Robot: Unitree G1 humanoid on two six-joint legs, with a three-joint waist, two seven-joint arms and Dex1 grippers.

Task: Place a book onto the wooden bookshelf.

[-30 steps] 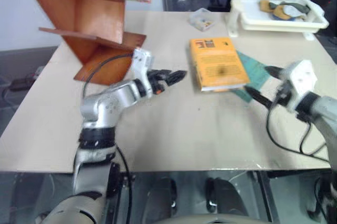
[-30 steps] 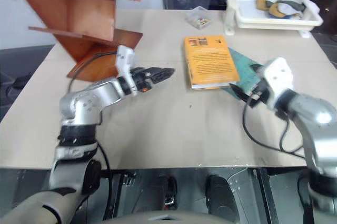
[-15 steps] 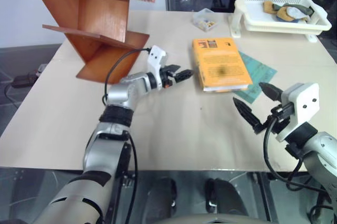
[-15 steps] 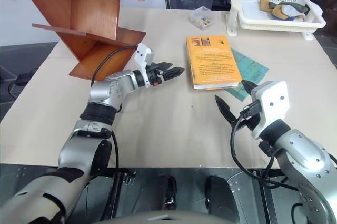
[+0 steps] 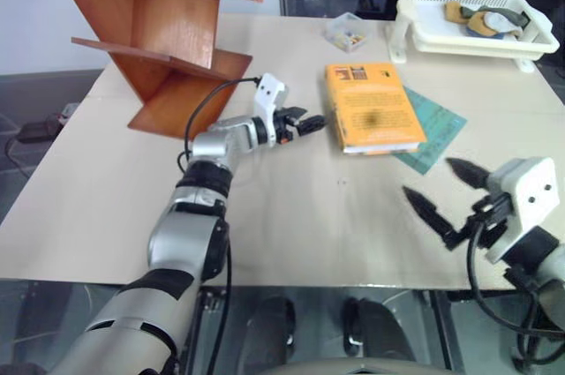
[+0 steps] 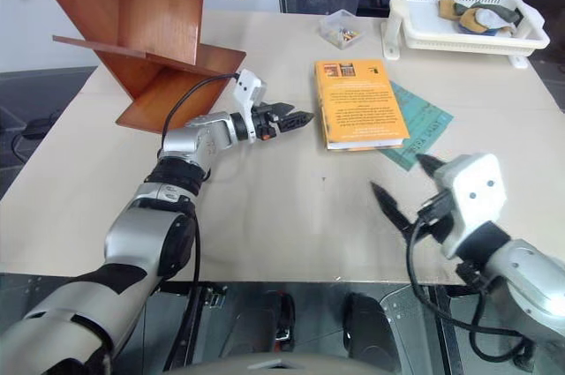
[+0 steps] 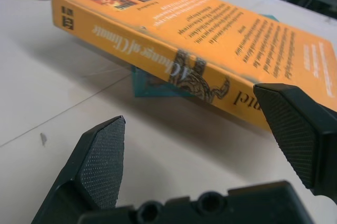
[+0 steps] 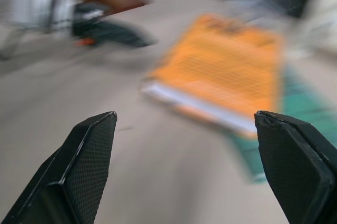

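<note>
We are looking down on a beige table (image 5: 291, 216) with the wooden bookshelf (image 5: 159, 48) standing at its far left and a white basket rack (image 5: 468, 26) at the far right. The book (image 5: 371, 106) is lying flat mid-table, partly on a thin teal book (image 5: 437, 132). Our left gripper (image 5: 311, 123) is now reaching in just beside the book's spine, fingers spread and empty, closer than a second ago. Our right gripper (image 5: 450, 198) is pulling back toward the near right edge, fingers wide apart, holding nothing. We judge the left is lining up the grasp.
</note>
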